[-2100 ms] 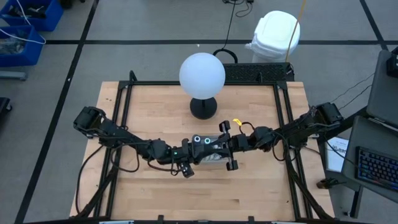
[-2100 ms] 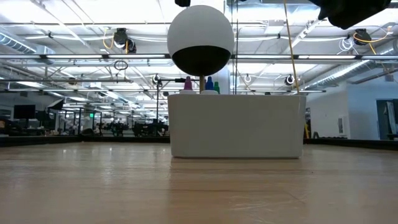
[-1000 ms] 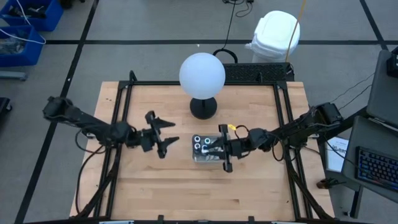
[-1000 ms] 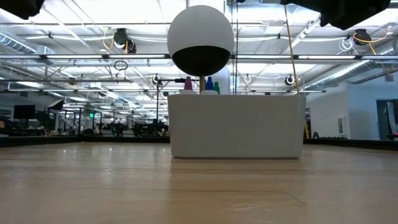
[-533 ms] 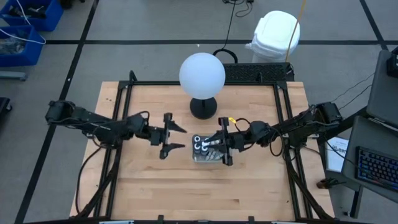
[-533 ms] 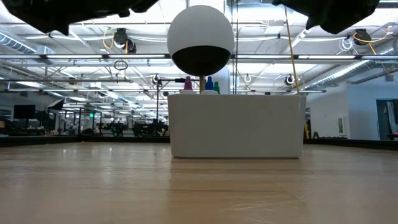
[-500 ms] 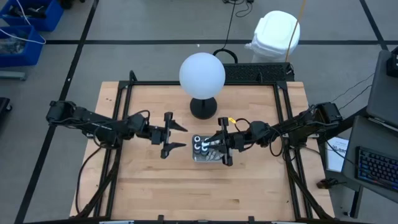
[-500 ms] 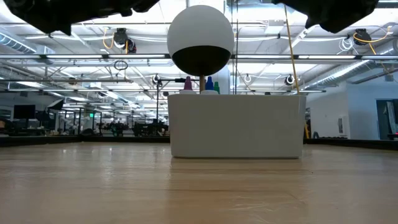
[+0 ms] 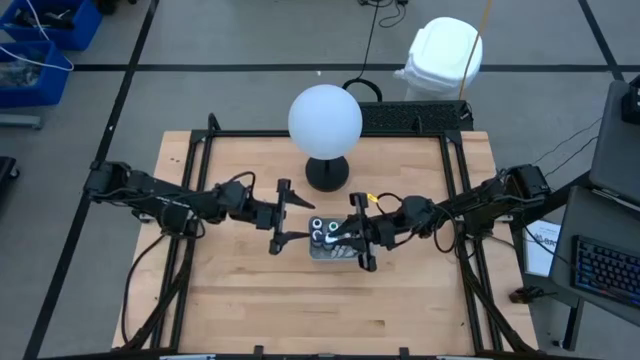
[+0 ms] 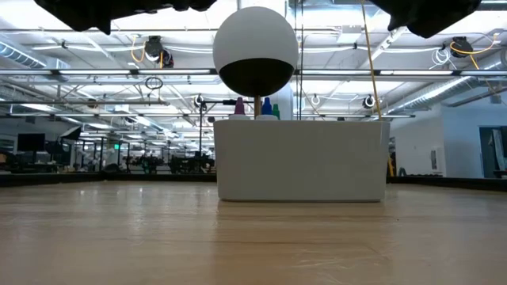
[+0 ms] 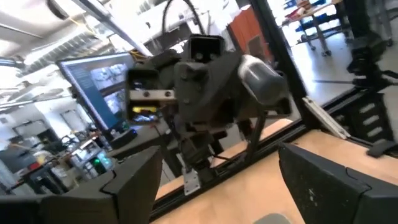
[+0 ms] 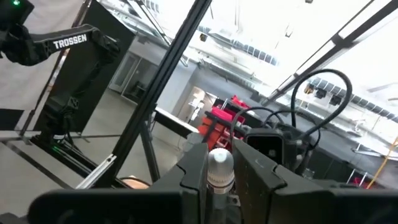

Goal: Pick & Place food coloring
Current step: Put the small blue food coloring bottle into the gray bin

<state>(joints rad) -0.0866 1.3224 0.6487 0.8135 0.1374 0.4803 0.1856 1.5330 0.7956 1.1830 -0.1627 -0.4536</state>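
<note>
The worktop (image 9: 250,300) is made of pale wood boards with a thin black frame around it. In the middle sits a small white tray (image 9: 333,248), shaped like a box. Inside it stand little round bottles (image 9: 323,232) with white tops (three dark ones show best from above). From the low view the tray looks like a plain white block.

The right tool (image 9: 354,236) hangs right over the tray. Its two flat dark fingers (image 12: 193,171) are pinching a tiny bottle (image 12: 220,168) with a ribbed white rounded top. The bottle stands up straight between them.

The left tool (image 9: 283,218) is just beside the tray, on its left side, and does not touch it. Its fingers (image 11: 134,183) are spread wide with nothing between them. They are thick, dark and wedge-shaped. Through the gap you can see the right arm's grey, lumpy wrist.

Behind the tray stands a big white ball (image 9: 325,119), smooth and round, on a round black base (image 9: 327,174). It is close to the tray but not touching it.

Off the worktop there is a white bin (image 9: 443,55) on the grey floor, blue crates (image 9: 45,30) in one corner, and a keyboard (image 9: 607,270) on the right.
</note>
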